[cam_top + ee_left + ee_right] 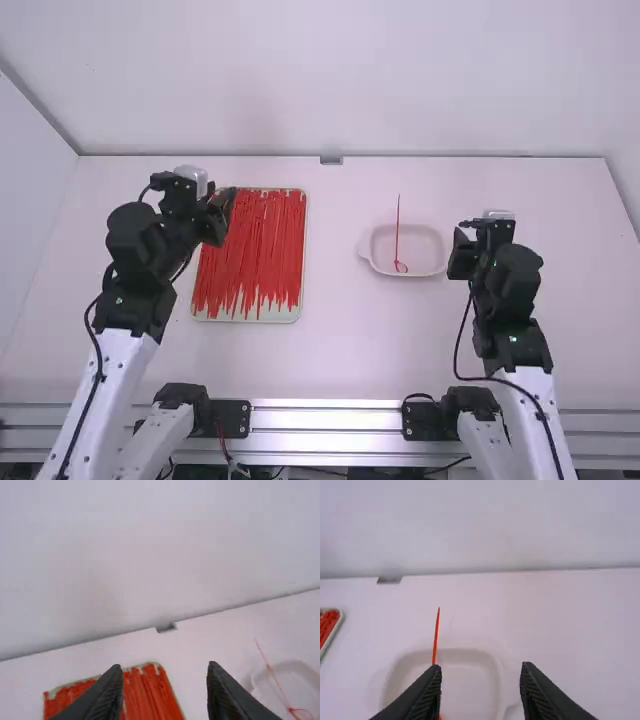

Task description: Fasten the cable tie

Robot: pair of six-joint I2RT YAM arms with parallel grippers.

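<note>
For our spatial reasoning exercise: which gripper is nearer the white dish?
Right. The right gripper is in the air beside the white dish, well above its rim. The left gripper is high above the tray of red cable ties, well away from the dish.

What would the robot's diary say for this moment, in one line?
left gripper: open, above tray of red ties | right gripper: open, in the air beside dish | looped red tie: in dish

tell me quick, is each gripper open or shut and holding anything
Left gripper: open, holding nothing, high above the red cable ties.
Right gripper: open, holding nothing, in the air beside the white dish.
</note>
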